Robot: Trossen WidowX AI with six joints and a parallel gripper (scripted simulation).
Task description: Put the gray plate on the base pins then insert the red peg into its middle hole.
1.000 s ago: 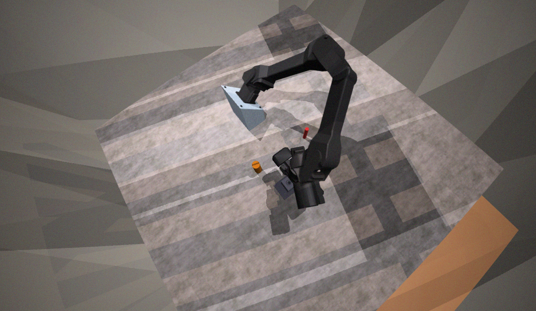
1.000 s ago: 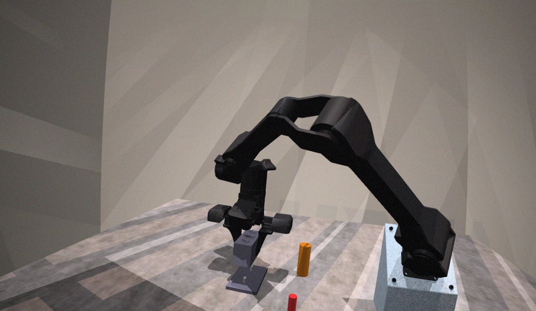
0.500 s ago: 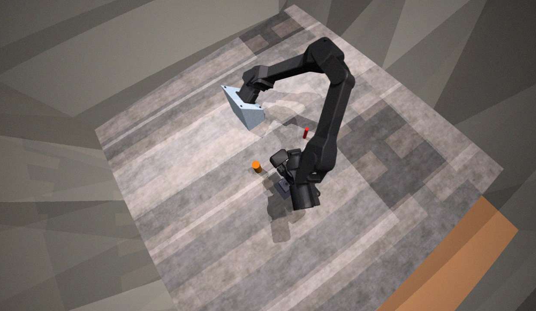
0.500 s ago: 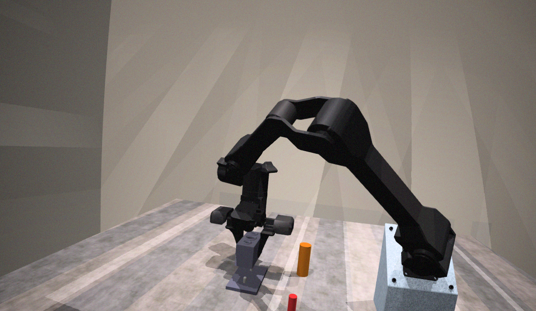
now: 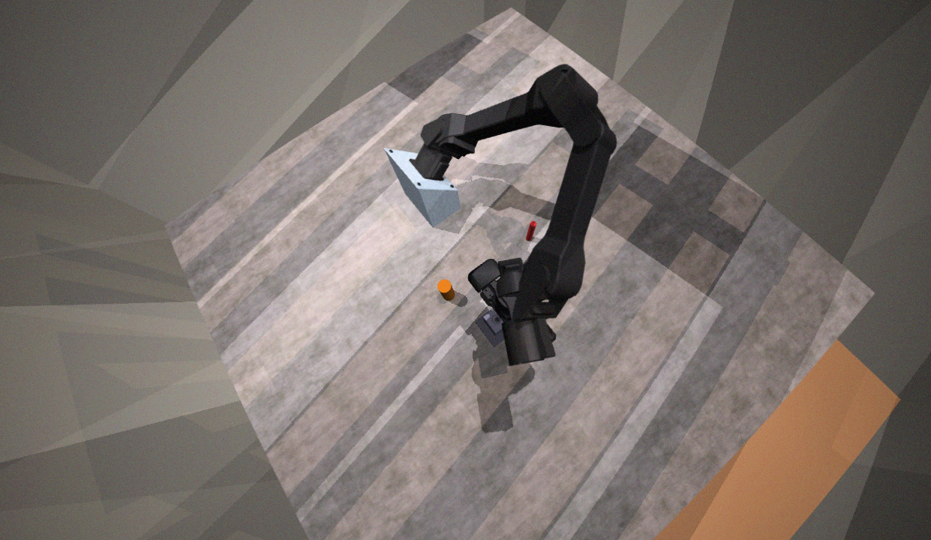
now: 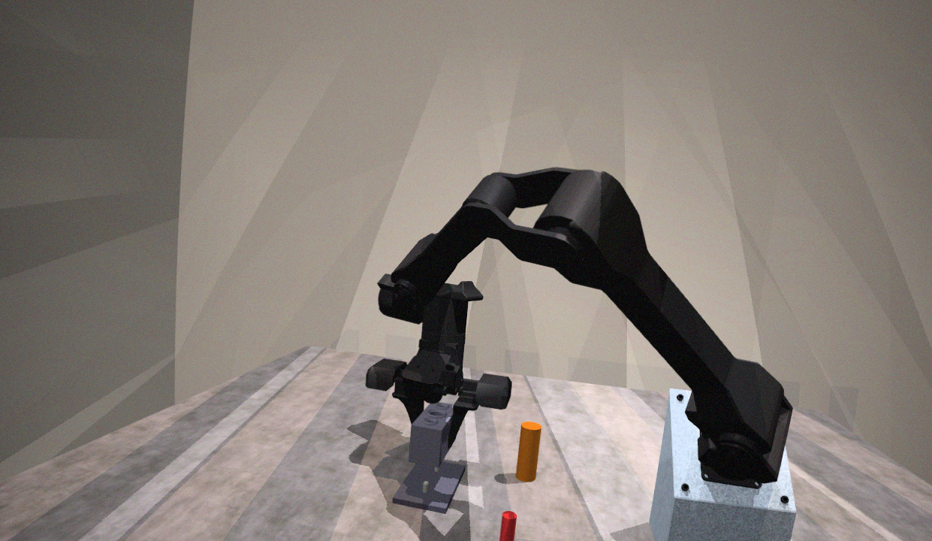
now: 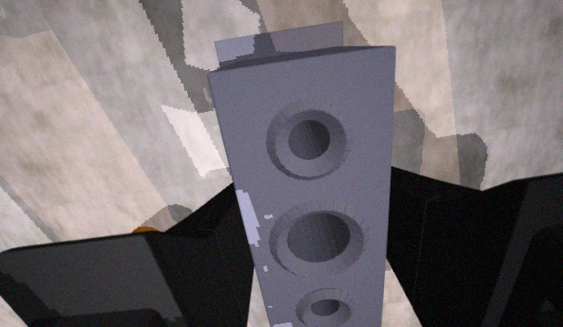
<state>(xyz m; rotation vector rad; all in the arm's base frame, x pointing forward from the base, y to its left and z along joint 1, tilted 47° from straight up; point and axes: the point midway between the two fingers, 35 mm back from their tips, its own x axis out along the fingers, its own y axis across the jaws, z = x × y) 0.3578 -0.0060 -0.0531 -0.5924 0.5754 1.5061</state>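
My gripper [image 6: 436, 430] [image 7: 302, 173] is shut on the gray plate [image 6: 425, 444] [image 7: 309, 86], with one finger on each long side. The plate's three holes face up in the wrist view, the middle one widest. The plate hangs a little above the flat base [image 6: 448, 485] [image 7: 309, 40]. The base's near pin [image 6: 426, 486] shows clear of the plate in the exterior view; the other is partly hidden near the plate's lower edge. The red peg [image 5: 530, 231] [image 6: 508, 527] stands apart from the base, nothing holding it.
An orange cylinder [image 5: 445, 289] [image 6: 528, 451] stands upright near the base; its edge peeks past a finger in the wrist view [image 7: 145, 230]. The arm's pale blue pedestal [image 5: 442, 205] [image 6: 731, 521] stands to the right of the cylinder and peg in the exterior view. An orange surface [image 5: 791, 443] lies past the table's edge.
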